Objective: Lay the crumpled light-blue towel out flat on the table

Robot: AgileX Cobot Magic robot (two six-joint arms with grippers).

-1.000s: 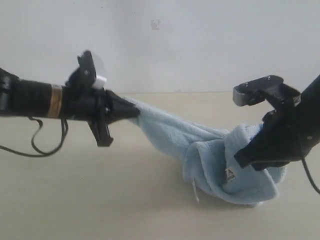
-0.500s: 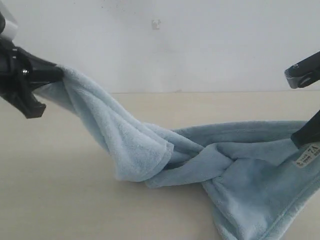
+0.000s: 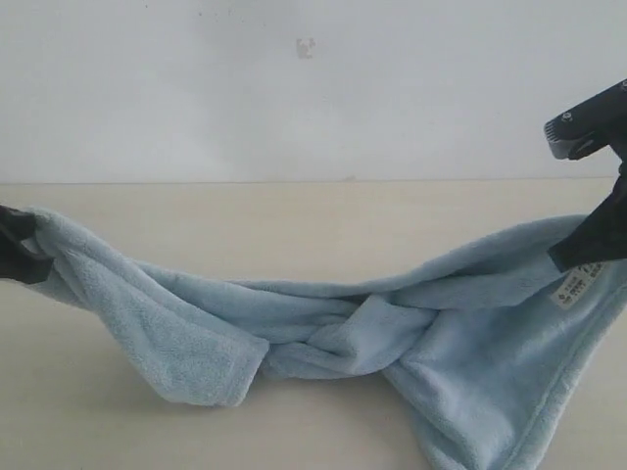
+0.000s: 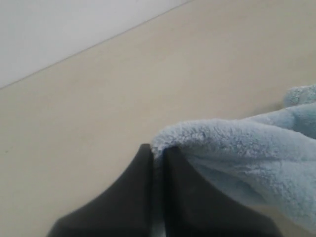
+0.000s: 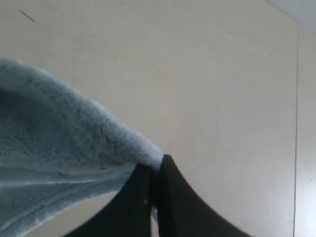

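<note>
Left gripper [image 3: 18,257] has moved further out; right gripper [image 3: 588,243] is high. We note both jaws pinched on towel [image 3: 470,343] corners. The towel is stretched longer above the table [image 3: 294,211], its middle twisted and sagging; we judge it not flat yet.

Towel: I see the blue towel [image 3: 323,333] stretched from side to side, with a twist in the middle.
Left claw: my left claw [image 3: 15,252] pinches one end, right at the edge of the view.
Right claw: my right claw [image 3: 591,240] grips the other end.
Label: a small white label [image 3: 573,286] sits just under the right claw.
Table: the low folds seem to rest on the table [image 3: 294,215].
</note>
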